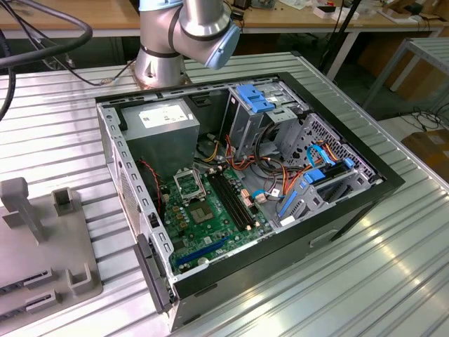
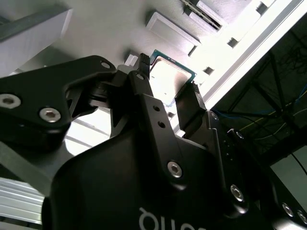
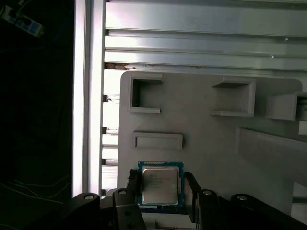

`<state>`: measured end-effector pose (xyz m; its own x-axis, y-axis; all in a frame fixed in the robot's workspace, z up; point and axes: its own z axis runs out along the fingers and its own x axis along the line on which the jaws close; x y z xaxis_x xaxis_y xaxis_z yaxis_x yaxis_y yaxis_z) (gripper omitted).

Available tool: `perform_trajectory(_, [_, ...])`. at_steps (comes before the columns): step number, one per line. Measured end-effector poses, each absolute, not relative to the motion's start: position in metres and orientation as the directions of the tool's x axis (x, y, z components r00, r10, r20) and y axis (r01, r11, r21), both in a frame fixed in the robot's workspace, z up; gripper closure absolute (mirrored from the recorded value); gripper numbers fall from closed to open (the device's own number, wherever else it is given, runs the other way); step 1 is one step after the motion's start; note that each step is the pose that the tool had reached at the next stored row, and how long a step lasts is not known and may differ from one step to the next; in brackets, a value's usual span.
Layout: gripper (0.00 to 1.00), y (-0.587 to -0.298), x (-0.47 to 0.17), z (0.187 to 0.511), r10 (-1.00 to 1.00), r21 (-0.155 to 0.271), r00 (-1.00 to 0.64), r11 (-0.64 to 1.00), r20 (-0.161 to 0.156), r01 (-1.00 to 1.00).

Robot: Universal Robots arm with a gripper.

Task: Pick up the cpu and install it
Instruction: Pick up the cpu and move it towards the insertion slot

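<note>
Grey moulded tray (image 3: 211, 143) under the gripper (image 3: 161, 184), ribbed aluminium table beyond it.

- The cpu (image 3: 160, 184), silver top with a thin green rim, sits against the tray surface near one tray edge, flat side to the camera. Cannot tell whether it rests on the tray or is just lifted clear.
- Jaws: black, one pressed to each of two opposite cpu edges, no gap visible in the first wrist view. Reads as clamped on the chip. Second wrist view agrees: the gripper (image 2: 168, 76) brackets the cpu (image 2: 171, 79) from both sides.
- Tray holds several walled pockets: two square ones (image 3: 144, 93) and a narrow slot (image 3: 158, 140), which lies just beside the cpu.

Exterior view:
- Open computer case (image 1: 112, 140) lies on its side at mid-frame on the table (image 1: 365, 281). The arm (image 1: 189, 28) is mounted at the upper centre, behind the case.
- Inside the case: green motherboard (image 1: 217, 225) along the lower left of the interior, with a silver socket frame (image 1: 188, 184) near its upper end. Just below that is a small bare grey chip (image 1: 202, 213), and long memory slots (image 1: 231, 196) run alongside to the exterior view's right.
- Grey power supply (image 1: 160, 121) fills the case's upper left corner.
- Blue-tabbed drive bays (image 1: 254, 98) stand at the upper right, with orange and red cables (image 1: 277, 172) tangled below them.
- The tray (image 1: 42, 260) sits outside the case, at the exterior view's left, well apart from the socket frame.
</note>
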<state>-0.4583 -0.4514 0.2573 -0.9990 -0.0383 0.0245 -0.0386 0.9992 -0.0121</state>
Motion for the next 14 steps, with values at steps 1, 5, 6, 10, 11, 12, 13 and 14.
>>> perform_trajectory(1, [0.53, -0.4514, -0.4583, 0.2583, -0.038, -0.012, -0.999, 0.999, 0.025, -0.039])
perform_trajectory(5, [0.53, -0.4514, -0.4583, 0.2599, -0.038, -0.012, -0.999, 0.999, 0.024, -0.039])
perform_trajectory(6, [0.53, -0.4514, -0.4583, 0.2604, -0.038, -0.012, -0.999, 0.999, 0.024, -0.039])
perform_trajectory(10, [0.53, -0.4514, -0.4583, 0.2632, -0.038, -0.012, -0.999, 0.999, 0.024, -0.039])
perform_trajectory(11, [0.53, -0.4514, -0.4583, 0.2642, -0.038, -0.012, -0.999, 0.999, 0.025, -0.039])
perform_trajectory(12, [0.53, -0.4514, -0.4583, 0.2647, -0.038, -0.012, -0.999, 0.999, 0.024, -0.039])
perform_trajectory(13, [0.53, -0.4514, -0.4583, 0.2655, -0.038, -0.012, -0.999, 0.999, 0.024, -0.039])
perform_trajectory(14, [0.53, -0.4514, -0.4583, 0.266, -0.038, -0.012, -0.999, 0.999, 0.024, -0.039])
